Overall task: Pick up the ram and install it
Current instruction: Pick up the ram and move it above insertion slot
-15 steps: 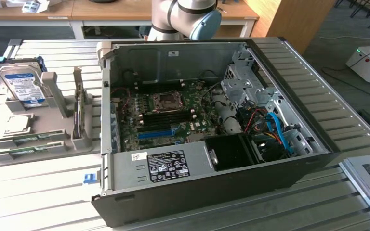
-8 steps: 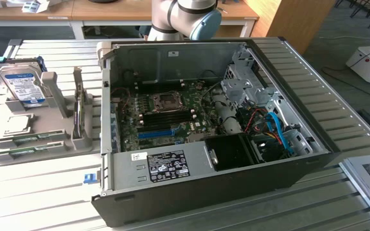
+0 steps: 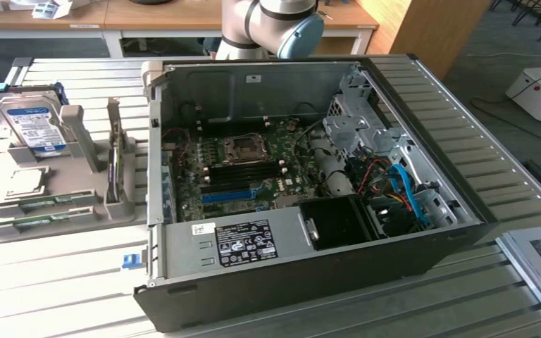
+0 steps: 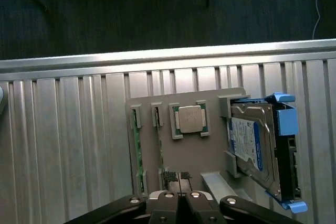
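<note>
Hand (image 4: 177, 180) closed on nothing, over grey tray (image 4: 210, 156) edge, ram (image 4: 137, 150) slotted upright nearby

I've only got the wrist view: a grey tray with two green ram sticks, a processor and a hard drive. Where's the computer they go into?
Observer: An open computer case lies on its side, on the exterior view's right of the tray.
Operator: Can you see the board inside?
Observer: Yes, the motherboard faces up, with a blue slot on it.
Operator: Anything tall on the tray?
Observer: An expansion card stands upright, on the exterior view's right of the hard drive.
</note>
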Tool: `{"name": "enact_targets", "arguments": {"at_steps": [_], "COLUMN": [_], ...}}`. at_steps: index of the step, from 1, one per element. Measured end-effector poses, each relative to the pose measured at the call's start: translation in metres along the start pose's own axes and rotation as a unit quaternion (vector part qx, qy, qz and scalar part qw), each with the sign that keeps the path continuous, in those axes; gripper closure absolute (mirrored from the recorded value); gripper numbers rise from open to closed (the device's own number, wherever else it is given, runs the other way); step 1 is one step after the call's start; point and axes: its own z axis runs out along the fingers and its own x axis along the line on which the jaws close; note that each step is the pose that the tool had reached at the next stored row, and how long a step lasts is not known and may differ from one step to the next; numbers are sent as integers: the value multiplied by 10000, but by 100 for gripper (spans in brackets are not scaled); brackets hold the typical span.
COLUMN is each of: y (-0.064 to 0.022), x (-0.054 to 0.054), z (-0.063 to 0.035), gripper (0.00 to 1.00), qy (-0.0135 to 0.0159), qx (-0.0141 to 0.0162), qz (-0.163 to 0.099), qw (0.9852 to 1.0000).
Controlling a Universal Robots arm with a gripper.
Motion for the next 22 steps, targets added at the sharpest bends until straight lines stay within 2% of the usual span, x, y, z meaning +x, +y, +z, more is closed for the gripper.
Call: {"name": "enact_targets", "arguments": {"at_steps": [5,11,19,22], "y": [0,1,0,3], "x": [0,0,0,1], "z": [0,0,2,6], "gripper": [90,90,90,90], "qy": [6,13,14,13], "qx": [-7,-14,-14,-3], "qz": [-258,-551,-571,-593], "qw": [9997,9985,9984,9982]}}
